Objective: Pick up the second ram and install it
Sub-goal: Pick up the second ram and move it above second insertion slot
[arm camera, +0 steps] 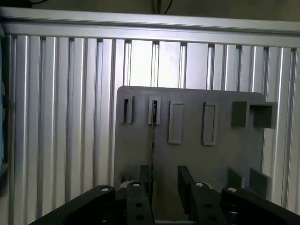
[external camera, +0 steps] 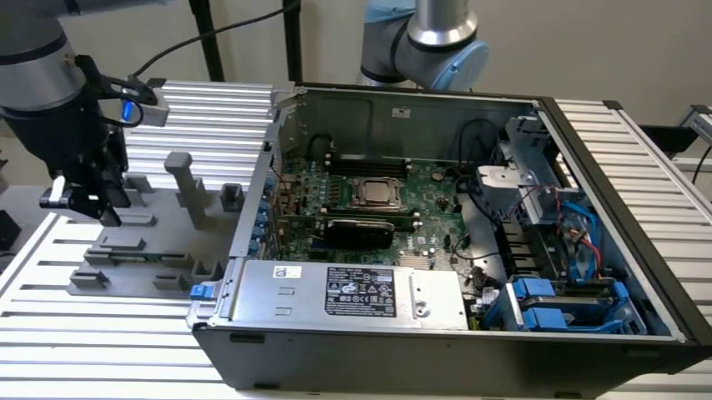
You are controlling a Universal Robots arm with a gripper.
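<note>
Ribbed table [arm camera: 56, 117] bears a grey holder [arm camera: 220, 159] under the wide-open hand [arm camera: 165, 177], second ram [arm camera: 153, 136] edge-on, faint.

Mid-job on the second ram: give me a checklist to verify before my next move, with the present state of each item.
1. gripper open: ok.
2. gripper empty: ok.
3. second ram standing edge-on in a slot of the gray holder: ok.
4. second ram centred in the gripper's opening: not ok, it sits toward one side.
5. free memory slot on the motherboard: cannot tell.
</note>
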